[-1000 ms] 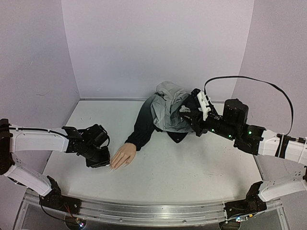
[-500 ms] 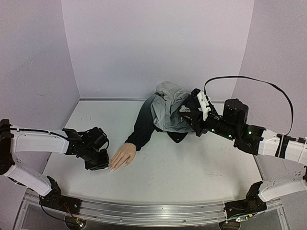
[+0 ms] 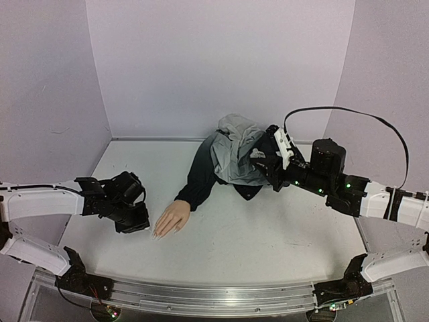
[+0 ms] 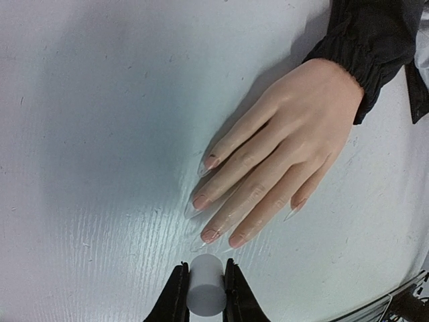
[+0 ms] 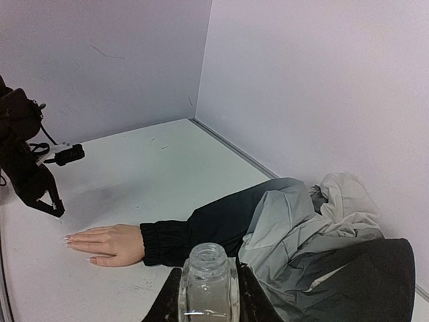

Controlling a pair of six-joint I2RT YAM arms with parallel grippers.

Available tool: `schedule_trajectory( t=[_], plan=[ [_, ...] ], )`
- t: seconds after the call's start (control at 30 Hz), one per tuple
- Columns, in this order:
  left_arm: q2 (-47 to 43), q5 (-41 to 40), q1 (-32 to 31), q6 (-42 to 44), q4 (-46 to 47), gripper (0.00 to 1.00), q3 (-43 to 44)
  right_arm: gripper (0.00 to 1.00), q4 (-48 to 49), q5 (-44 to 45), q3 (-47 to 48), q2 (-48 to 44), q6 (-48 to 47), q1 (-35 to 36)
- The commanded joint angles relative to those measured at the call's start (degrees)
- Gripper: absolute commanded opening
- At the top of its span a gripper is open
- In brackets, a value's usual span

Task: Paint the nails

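Left gripper (image 4: 204, 306), bottom centre of the left wrist view: jaws pinched tight on a small white cylinder (image 4: 205, 285), likely the polish cap. No brush visible from this angle, so whether bristles hang under it can't be told.

Just above it in that view are the nails (image 4: 200, 202) of the mannequin hand (image 4: 288, 127). The hand lies palm down on the white table (image 4: 80, 100), fingertips pointing at the cap, near it but not touching. The index and middle finger nails are closest. The nails look pinkish with long clear tips; can't tell if any polish is on them.

The dark sleeve (image 4: 365, 47) runs off the upper right. In the top view, hand and left gripper sit lower left.

Farther back, right of centre in the top view, the right gripper (image 5: 208, 298) is clamped on an open clear glass bottle (image 5: 208, 272), neck up, held above the table, well apart from the hand. Behind it is a grey and black jacket heap (image 5: 301, 221) by the back wall.

Step, as a guess: applicator lined up short of the fingertips, about to stroke.

Next move calls for a small advance and drop onto one nail, a light pull along its length, and staying off the skin. A dip at the bottle first means a long reach across.
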Motion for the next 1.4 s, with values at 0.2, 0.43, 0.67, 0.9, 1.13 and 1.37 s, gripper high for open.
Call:
schedule_trajectory(
  t=[0.2, 0.43, 0.67, 0.9, 1.13, 1.37],
  plan=[
    [5.3, -0.5, 0.1, 2.3, 1.1, 0.00, 5.6, 0.00, 4.1, 0.0, 0.4, -0.8, 0.2, 0.2],
    [5.9, -0.2, 0.1, 1.8, 2.0, 0.00, 4.1, 0.00, 4.1, -0.1, 0.4, -0.6, 0.2, 0.1],
    [7.0, 0.2, 0.0, 1.5, 2.8, 0.00, 3.4, 0.00, 4.1, 0.0, 0.4, -0.6, 0.3, 0.1],
    [7.2, 0.5, 0.0, 1.2, 3.5, 0.00, 2.5, 0.00, 4.1, 0.0, 0.5, -0.5, 0.3, 0.1],
    [7.8, 1.4, 0.0, 1.1, 4.3, 0.00, 2.1, 0.00, 4.1, 0.0, 0.4, -0.6, 0.3, 0.2],
    [7.0, 1.7, 0.0, 0.6, 4.3, 0.00, 0.7, 0.00, 4.1, -0.1, 0.5, -0.4, 0.3, 0.2]
  ],
)
